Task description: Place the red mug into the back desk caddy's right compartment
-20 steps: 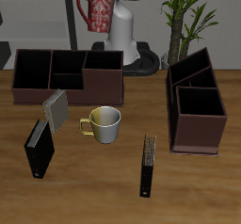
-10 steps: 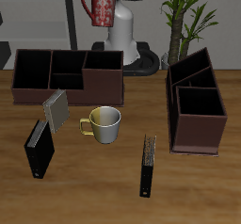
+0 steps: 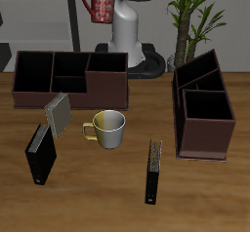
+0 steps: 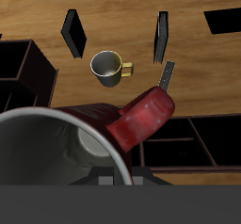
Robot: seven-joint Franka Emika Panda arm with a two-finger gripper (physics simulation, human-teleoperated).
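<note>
red mug gripped in claw, high above back desk caddy, grey mug on table

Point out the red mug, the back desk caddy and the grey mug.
red mug (image 3: 101,2), exterior view, speckled side wall.
back desk caddy (image 3: 107,91), exterior view, front wall.
grey mug (image 3: 109,129), exterior view, outer side wall.

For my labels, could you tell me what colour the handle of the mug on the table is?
Yellow; the mug itself is pale grey. The exterior view shows it best.
</note>
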